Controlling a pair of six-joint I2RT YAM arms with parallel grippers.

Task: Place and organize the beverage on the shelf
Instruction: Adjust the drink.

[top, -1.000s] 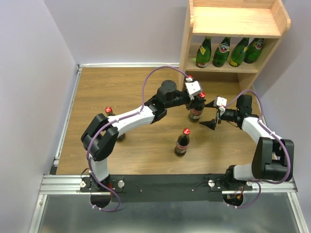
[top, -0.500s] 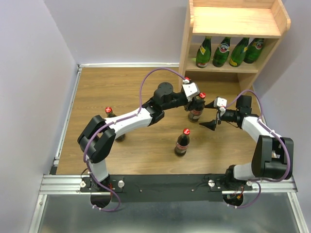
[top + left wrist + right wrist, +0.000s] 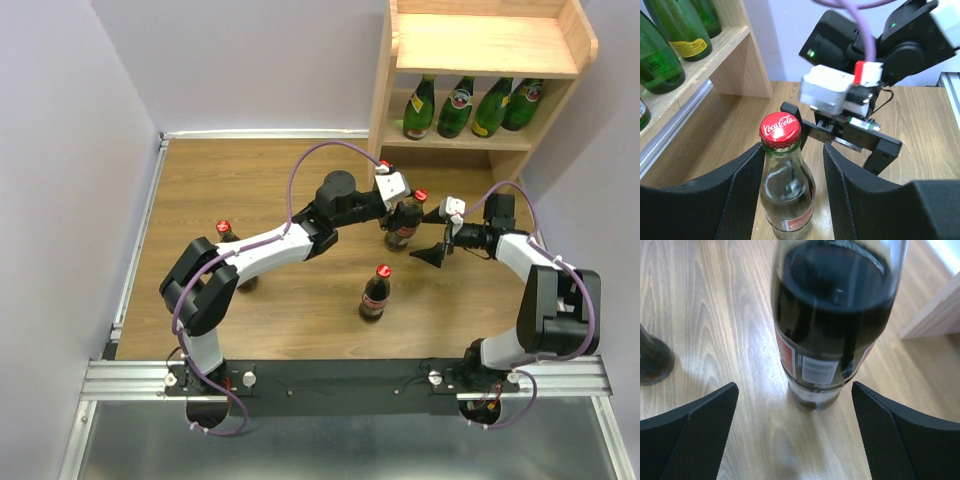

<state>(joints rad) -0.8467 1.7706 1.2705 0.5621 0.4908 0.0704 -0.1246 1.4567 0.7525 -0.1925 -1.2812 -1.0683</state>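
Left gripper brackets a cola bottle on the table just in front of the shelf, jaws parted to either side of the bottle's neck and shoulder rather than clamped on it. A strip of wood shows between the glass and one of its fingers, while the other lies so close to the bottle that contact cannot be told. The bottle stands upright with its red cap on and its base on the table before the shelf's lower tier.

Right gripper faces the same bottle from the opposite side, a little farther along the shelf front. Its jaws are spread wide and grip nothing; the bottle stands in the gap ahead of them, touching neither finger.

A second cola bottle stands upright farther out from the shelf, apart from both grippers. A third cola bottle stands well away from the shelf, its middle hidden behind the left arm.

On the shelf's lower tier four green bottles stand side by side in a row, gold caps up, close together behind the tier's front edge. Above them the top board carries a raised rim between the shelf's solid side panels
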